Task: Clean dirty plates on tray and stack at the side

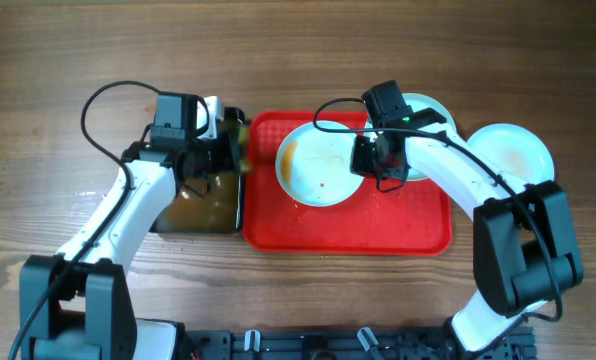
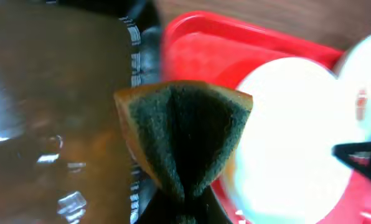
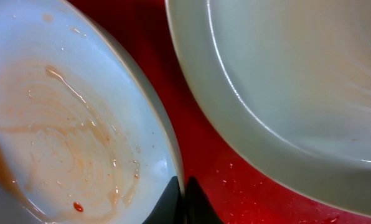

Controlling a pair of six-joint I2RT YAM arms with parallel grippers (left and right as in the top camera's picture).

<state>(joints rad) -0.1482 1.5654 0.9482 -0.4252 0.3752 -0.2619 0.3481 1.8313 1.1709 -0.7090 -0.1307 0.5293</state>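
Observation:
The red tray (image 1: 398,225) lies mid-table. A smeared plate (image 1: 318,165) sits on its left half; in the right wrist view it shows orange streaks (image 3: 61,124). A second plate (image 1: 433,112) lies on the tray's right end, mostly under the right arm, and shows in the right wrist view (image 3: 297,81). A third plate (image 1: 510,155) rests on the table right of the tray. My right gripper (image 3: 180,194) is shut on the smeared plate's right rim. My left gripper (image 2: 184,208) is shut on a green sponge (image 2: 182,124), held over the edge between bin and tray.
A black bin (image 1: 200,205) with brownish water stands left of the tray and fills the left of the left wrist view (image 2: 55,106). Bare wood table surrounds the tray.

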